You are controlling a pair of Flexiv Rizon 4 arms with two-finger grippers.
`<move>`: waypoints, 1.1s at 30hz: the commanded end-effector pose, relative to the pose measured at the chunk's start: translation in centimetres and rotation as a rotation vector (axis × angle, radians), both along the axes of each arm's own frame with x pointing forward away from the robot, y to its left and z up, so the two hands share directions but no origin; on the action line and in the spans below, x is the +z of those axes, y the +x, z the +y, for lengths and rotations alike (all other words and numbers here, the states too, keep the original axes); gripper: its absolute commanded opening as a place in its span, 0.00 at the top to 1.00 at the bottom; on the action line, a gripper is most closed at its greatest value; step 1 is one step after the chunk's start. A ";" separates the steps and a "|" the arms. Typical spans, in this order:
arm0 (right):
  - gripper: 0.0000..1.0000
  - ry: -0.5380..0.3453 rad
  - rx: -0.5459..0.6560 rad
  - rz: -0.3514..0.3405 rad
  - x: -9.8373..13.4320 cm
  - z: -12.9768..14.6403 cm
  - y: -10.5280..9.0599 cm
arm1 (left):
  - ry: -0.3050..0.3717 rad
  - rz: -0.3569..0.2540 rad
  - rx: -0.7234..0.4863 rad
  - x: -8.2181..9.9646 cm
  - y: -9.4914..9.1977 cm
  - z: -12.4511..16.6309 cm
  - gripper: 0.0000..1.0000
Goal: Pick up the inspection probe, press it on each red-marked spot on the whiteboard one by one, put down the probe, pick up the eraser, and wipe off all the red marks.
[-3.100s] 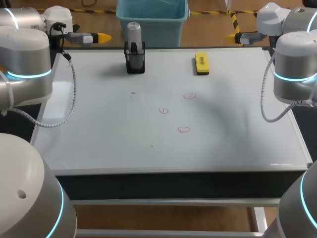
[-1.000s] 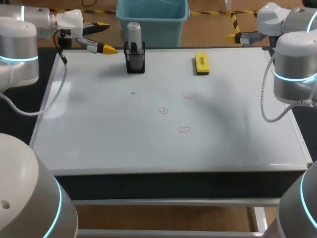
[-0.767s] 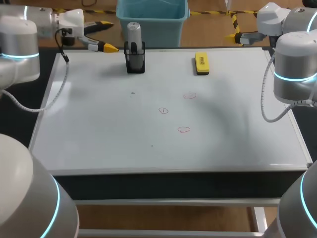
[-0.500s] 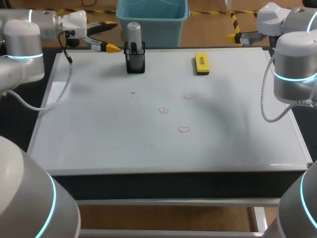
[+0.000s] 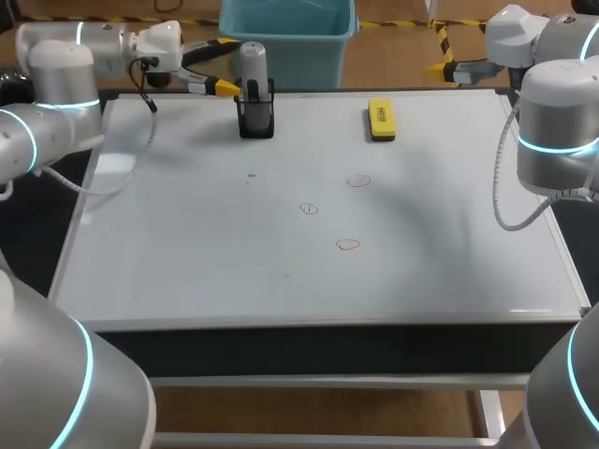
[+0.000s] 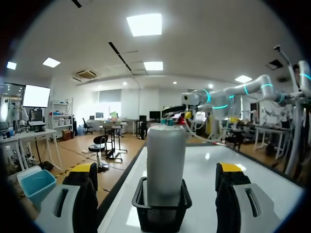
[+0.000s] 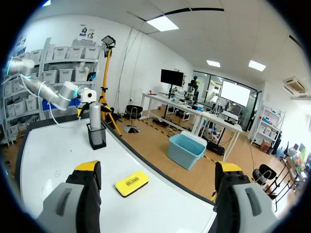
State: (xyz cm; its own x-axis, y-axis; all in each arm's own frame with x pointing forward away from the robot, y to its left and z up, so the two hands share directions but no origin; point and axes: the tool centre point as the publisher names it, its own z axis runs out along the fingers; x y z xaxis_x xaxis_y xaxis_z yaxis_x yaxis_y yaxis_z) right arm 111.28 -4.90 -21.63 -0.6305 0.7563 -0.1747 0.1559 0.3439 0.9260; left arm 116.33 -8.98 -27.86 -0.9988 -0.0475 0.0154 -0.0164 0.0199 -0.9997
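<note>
Across the whiteboard (image 5: pixel 187 262), three red marks (image 5: pixel 309 209) near the middle. At the far edge, yellow eraser (image 5: pixel 380 120) lying flat, grey inspection probe (image 5: pixel 252 65) upright in a black mesh holder (image 5: pixel 255 122). Left gripper (image 6: pixel 158 170) spread wide, probe just ahead, untouched. Right gripper (image 7: pixel 158 170) likewise spread open.

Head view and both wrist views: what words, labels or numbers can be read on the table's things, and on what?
Eraser: a dark printed label on its yellow top, too small to read.
Red marks on the whiteboard: drawn loops, no legible characters.
Probe: no print visible.
</note>
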 end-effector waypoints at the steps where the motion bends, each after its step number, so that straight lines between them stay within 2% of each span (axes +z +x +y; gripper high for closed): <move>1: 0.00 -0.001 0.001 0.001 0.0 0.0 0.1 | -0.006 0.008 -0.118 -0.3 0.6 -1.0 0.00; 10: 0.00 -0.001 0.001 0.001 0.0 0.0 0.1 | -0.022 0.011 -0.110 -0.1 0.6 -2.8 0.00; 33: 0.00 -0.001 0.001 0.001 0.0 0.0 0.1 | -0.011 0.050 0.031 0.7 -1.4 -5.5 0.00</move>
